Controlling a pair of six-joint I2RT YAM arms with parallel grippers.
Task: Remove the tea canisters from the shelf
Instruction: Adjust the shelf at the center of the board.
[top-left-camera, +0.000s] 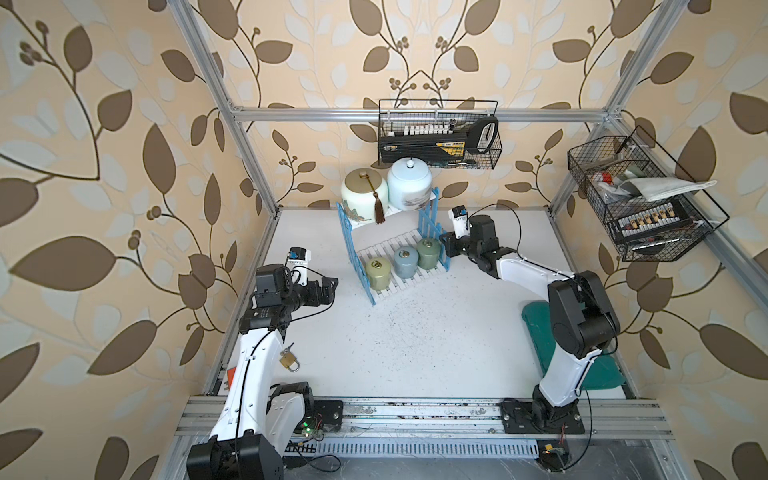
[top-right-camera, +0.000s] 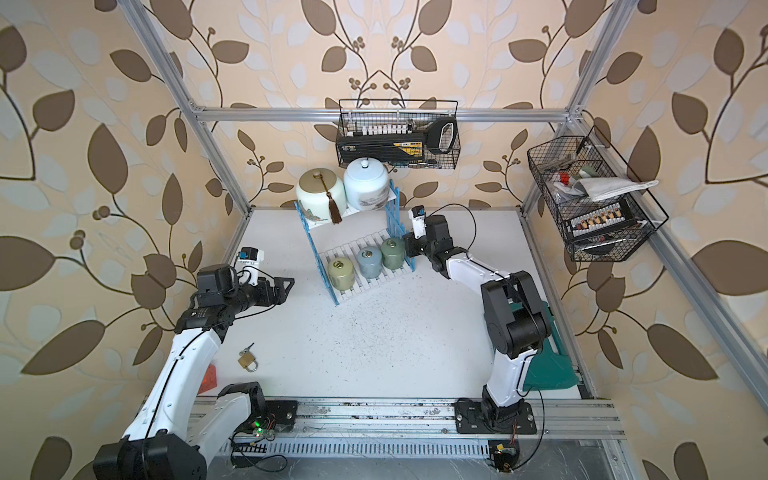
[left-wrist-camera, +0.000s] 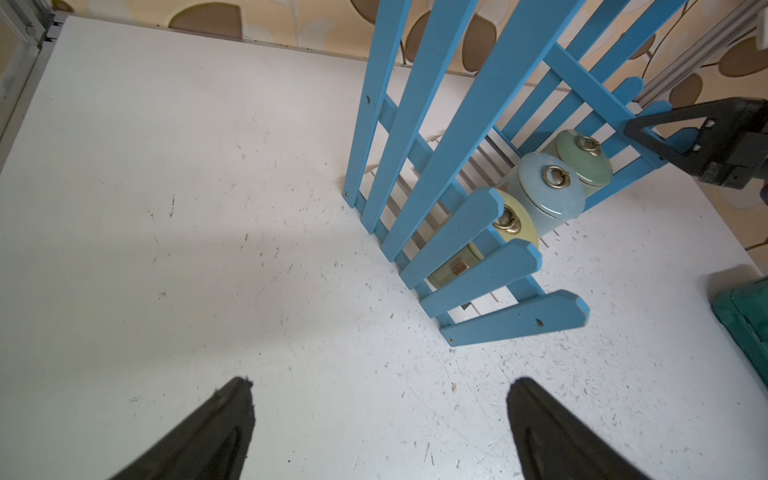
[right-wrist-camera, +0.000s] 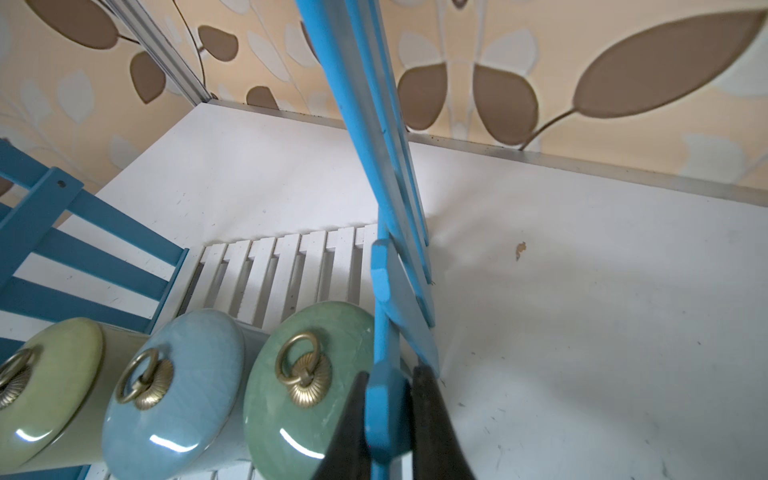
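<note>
Aluminium rail (top-left-camera: 415, 411) runs across six o'clock, both arm bases bolted on. White table (top-left-camera: 415, 340) beyond, scuffed and speckled, leaf wallpaper all round. Brass padlock (top-left-camera: 289, 360) at eight. Left gripper (left-wrist-camera: 380, 384) at nine, jaws wide apart above the tabletop, open room toward centre. Shelf (left-wrist-camera: 424, 124) at twelve, blue pickets, white slats: cream jar (top-left-camera: 364, 195) and pale-blue jar (top-left-camera: 409, 183) side by side up top; yellow-green jar (top-left-camera: 377, 272), grey-blue jar (top-left-camera: 404, 261), sage jar (top-left-camera: 429, 252) in a row below, glossy, brass ring lids. Right gripper (right-wrist-camera: 390, 399) at two, clamped on the shelf's end picket, just beside the sage jar. Teal board (top-left-camera: 534, 328) at four. Wire baskets (top-left-camera: 492, 154) hang at twelve and two.
</note>
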